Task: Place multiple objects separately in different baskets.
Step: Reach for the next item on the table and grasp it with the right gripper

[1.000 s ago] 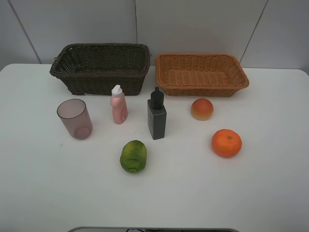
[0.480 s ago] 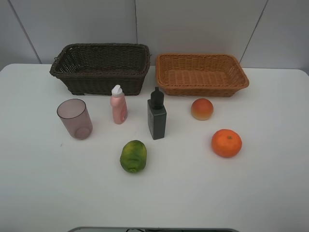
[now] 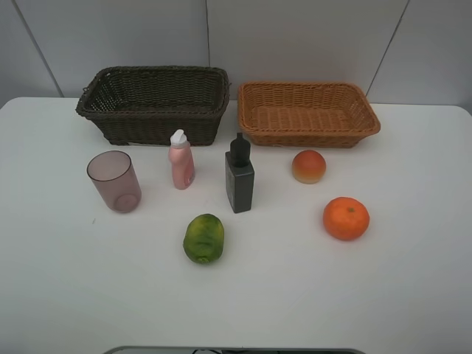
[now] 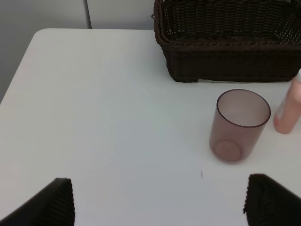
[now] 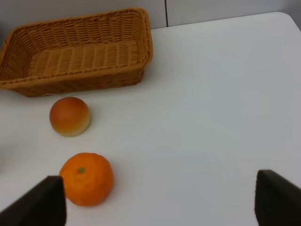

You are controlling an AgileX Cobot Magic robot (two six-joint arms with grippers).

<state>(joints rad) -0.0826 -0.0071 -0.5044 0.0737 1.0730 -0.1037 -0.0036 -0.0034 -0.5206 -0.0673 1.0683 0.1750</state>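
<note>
On the white table stand a mauve cup (image 3: 114, 181), a pink white-capped bottle (image 3: 181, 160) and a dark square bottle (image 3: 239, 175). A green fruit (image 3: 203, 238), a red-yellow peach (image 3: 308, 166) and an orange (image 3: 346, 218) lie nearby. Behind them sit the dark brown basket (image 3: 153, 105) and the light tan basket (image 3: 306, 113), both with nothing inside. My left gripper (image 4: 162, 202) is open, short of the cup (image 4: 239, 125) and the brown basket (image 4: 230, 47). My right gripper (image 5: 160, 202) is open, near the orange (image 5: 86, 179), peach (image 5: 70, 116) and tan basket (image 5: 75, 54). Neither arm shows in the high view.
A grey panelled wall (image 3: 221, 37) rises right behind the baskets. The table's front edge (image 3: 236, 349) runs along the near side, and its left edge (image 4: 19, 70) lies beyond the cup. Open white tabletop stretches in front of the fruits.
</note>
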